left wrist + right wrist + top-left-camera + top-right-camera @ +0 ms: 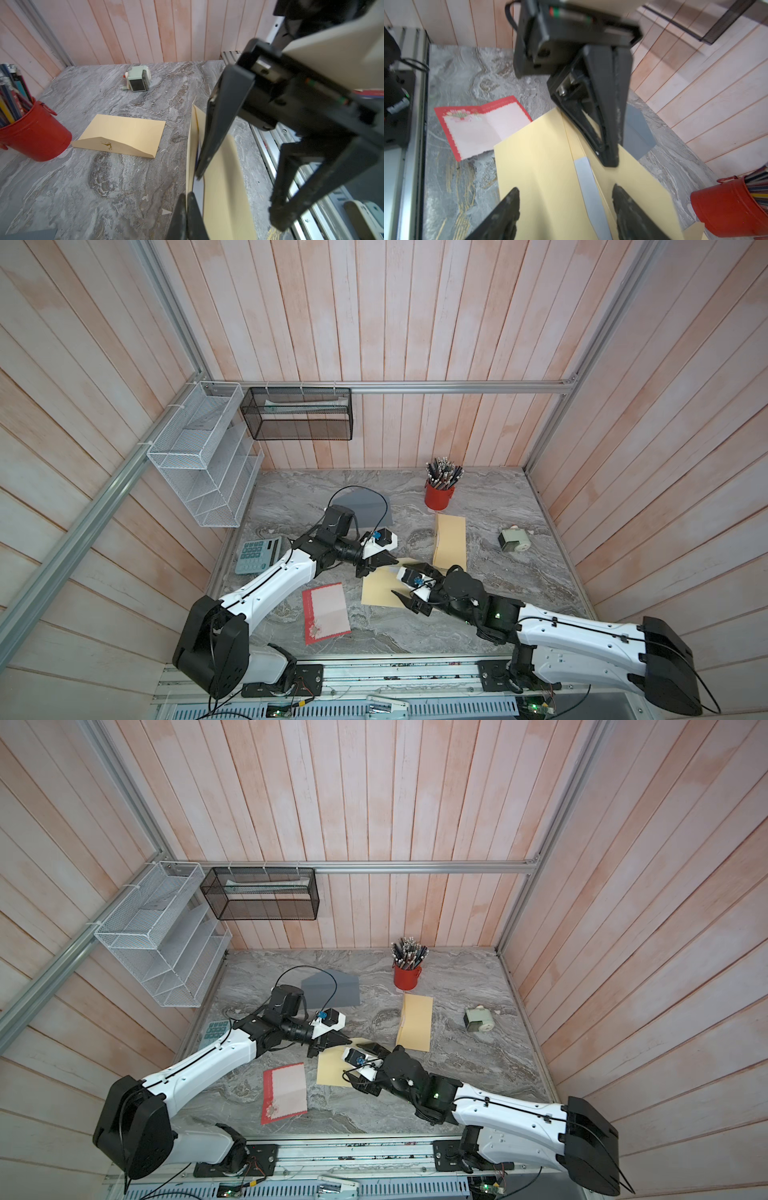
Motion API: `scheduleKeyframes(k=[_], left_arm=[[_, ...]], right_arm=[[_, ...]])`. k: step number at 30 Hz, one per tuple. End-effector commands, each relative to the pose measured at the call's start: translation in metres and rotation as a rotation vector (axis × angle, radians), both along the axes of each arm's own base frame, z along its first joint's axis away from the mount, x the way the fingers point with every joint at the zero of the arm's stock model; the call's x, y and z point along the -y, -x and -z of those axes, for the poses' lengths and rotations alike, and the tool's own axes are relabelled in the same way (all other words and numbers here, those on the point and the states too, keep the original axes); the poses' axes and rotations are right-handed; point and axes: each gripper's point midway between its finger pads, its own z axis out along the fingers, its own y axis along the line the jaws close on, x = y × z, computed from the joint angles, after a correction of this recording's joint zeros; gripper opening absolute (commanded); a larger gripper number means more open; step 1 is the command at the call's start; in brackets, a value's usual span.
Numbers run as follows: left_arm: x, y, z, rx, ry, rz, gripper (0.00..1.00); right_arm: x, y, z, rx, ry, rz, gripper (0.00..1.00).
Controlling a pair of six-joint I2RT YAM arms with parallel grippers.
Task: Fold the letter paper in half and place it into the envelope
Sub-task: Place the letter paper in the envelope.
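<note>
The letter paper (326, 612) (286, 1090) (477, 128), pink with a red border, lies flat near the table's front, with a crease across its middle. To its right, held up off the table, is a tan envelope (376, 593) (328, 1073) (224, 187) (542, 176) with a grey-blue strip along its opening. My left gripper (392, 561) (348, 1041) (186, 196) is shut on a thin raised edge of this envelope at its far side. My right gripper (395, 583) (345, 1064) (565, 188) hovers open just above the envelope, holding nothing. Both grippers are clear of the letter paper.
A second tan envelope (449, 541) lies behind to the right, and a grey envelope (368, 506) farther back. A red pencil pot (439, 495), a pencil sharpener (514, 540) and a calculator (257, 556) stand around the table. Wire racks (199, 456) hang on the left wall.
</note>
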Motion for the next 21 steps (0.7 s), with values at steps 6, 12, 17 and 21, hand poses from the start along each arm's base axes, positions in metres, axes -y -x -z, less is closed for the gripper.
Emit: scheduleKeyframes(k=[6,12,17,21], left_arm=[[-0.005,-0.030,-0.016,-0.108,0.132,-0.308,0.00],[-0.027,-0.031,-0.021,-0.194,0.298,-0.513,0.00],[-0.046,-0.033,-0.007,-0.297,0.387,-0.664,0.00],[-0.057,-0.045,0.024,-0.447,0.360,-0.811,0.00]], right_arm=[[0.037,-0.028,-0.047,-0.110,-0.273,0.168,0.77],[0.066,-0.066,-0.063,-0.267,-0.460,0.363,0.77],[0.071,-0.085,-0.048,-0.404,-0.496,0.452,0.73],[0.065,-0.092,-0.037,-0.451,-0.482,0.471,0.70]])
